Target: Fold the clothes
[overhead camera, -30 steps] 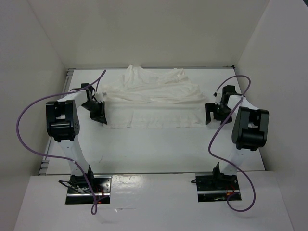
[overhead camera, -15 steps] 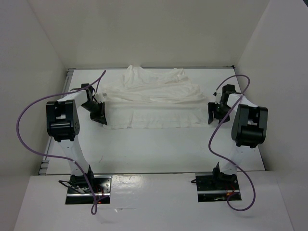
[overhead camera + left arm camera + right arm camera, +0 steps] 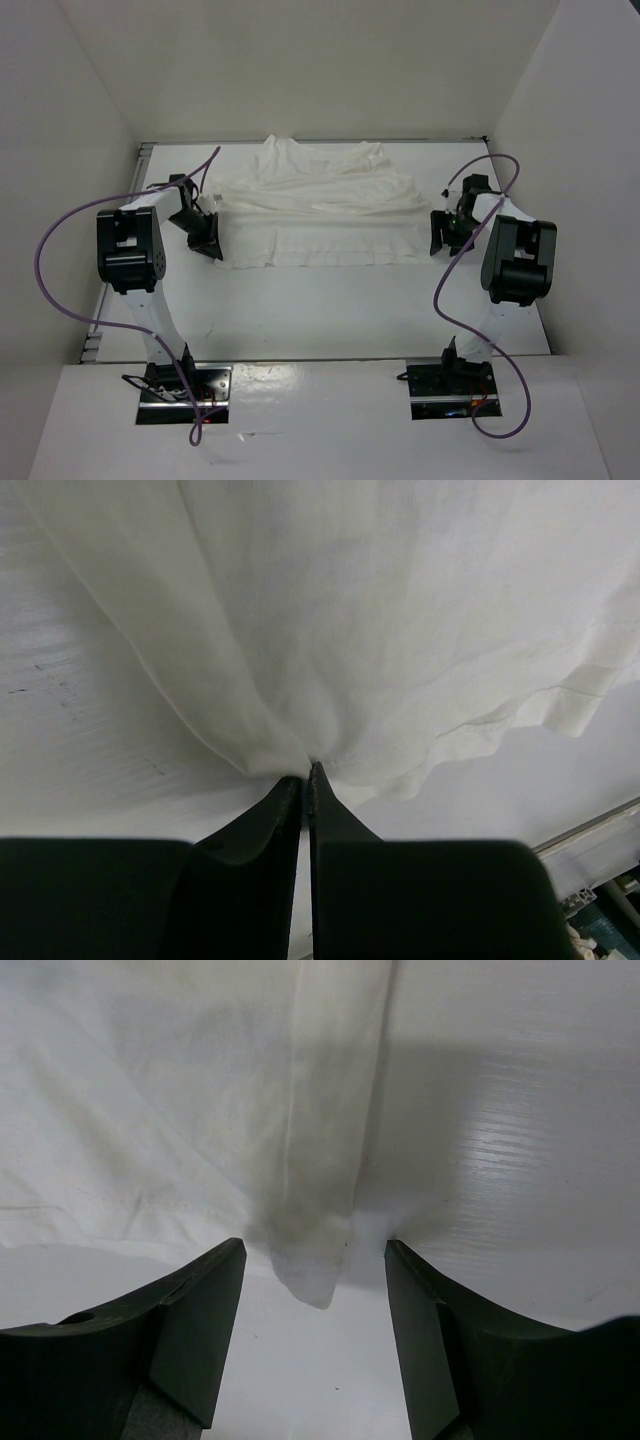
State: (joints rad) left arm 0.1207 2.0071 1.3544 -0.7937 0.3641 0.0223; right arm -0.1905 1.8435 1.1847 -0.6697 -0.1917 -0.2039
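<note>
**Left gripper pinching the shirt, right gripper spread over a corner**

Your left gripper (image 3: pixel 305 775) has its 2 fingers pressed together on a fold of the shirt (image 3: pixel 400 630). In the left wrist view, the cloth gathers into creases that run down to the fingertips. A stitched hem shows to the right of the pinch.

Your right gripper (image 3: pixel 315 1245) stands with its jaws spread. In the right wrist view, a corner of the shirt lies flat on the bench (image 3: pixel 300 310) between the 2 fingers. The corner touches neither finger, as far as you can see there.

From above, the left gripper sits at the shirt's near left corner. The right gripper sits just beside its near right corner. The near hem runs roughly straight between them.

The shirt lies on the far half of the bench, close to the back wall. Its near part is spread fairly smooth. Its far part is bunched into wrinkles, with the neck end toward the wall.

A purple cable (image 3: pixel 40 262) loops out from each arm. White walls close in the bench on 3 sides.
</note>
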